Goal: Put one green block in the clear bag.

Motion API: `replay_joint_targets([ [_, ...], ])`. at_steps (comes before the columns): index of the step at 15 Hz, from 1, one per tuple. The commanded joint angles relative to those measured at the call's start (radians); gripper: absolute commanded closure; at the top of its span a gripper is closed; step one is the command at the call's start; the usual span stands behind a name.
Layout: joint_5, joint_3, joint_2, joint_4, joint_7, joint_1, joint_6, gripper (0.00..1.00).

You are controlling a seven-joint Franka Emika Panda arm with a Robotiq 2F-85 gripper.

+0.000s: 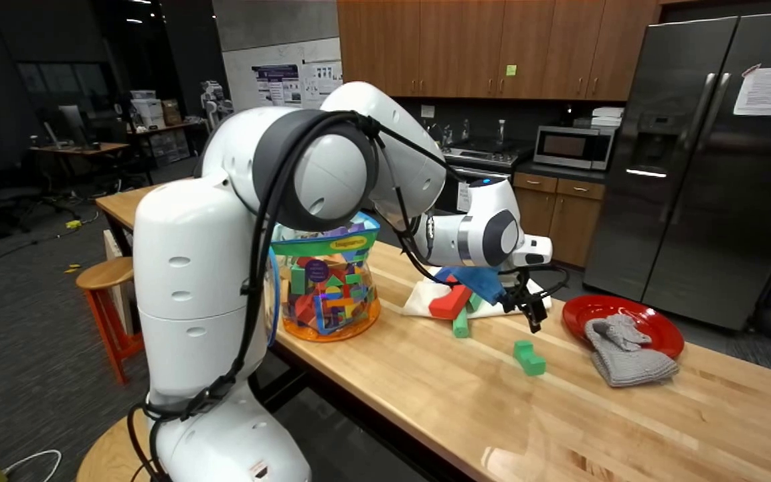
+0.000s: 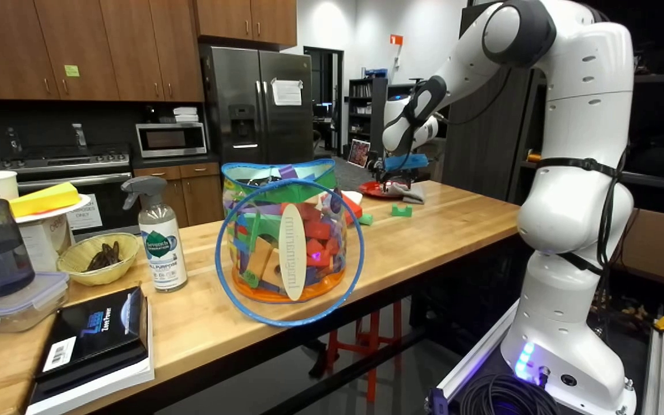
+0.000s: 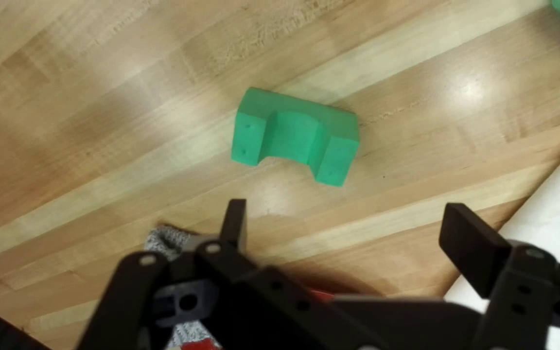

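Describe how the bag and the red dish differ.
The bag has see-through walls; the dish is solid red. The bag stands tall, while the dish lies low. The bag holds many-coloured blocks; the dish has a grey cloth partly on it, hanging over its rim. Both rest on the wooden table.

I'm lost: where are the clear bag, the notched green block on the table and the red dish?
Clear bag (image 1: 308, 248): in an exterior view, on its green upper band.
Notched green block (image 3: 289, 133): in the wrist view, inside its notch.
Red dish (image 1: 672, 341): in an exterior view, on its bare rim.
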Motion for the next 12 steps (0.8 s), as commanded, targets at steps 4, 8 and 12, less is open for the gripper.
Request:
replay_joint_targets([
  [4, 0.047, -0.028, 0.076, 0.013, -0.009, 0.045, 0.02, 0.0],
  [8, 0.026, -0.073, 0.126, 0.037, 0.062, 0.066, 0.081, 0.0],
  [12, 0.023, -0.128, 0.155, 0.06, 0.112, 0.086, 0.148, 0.0],
])
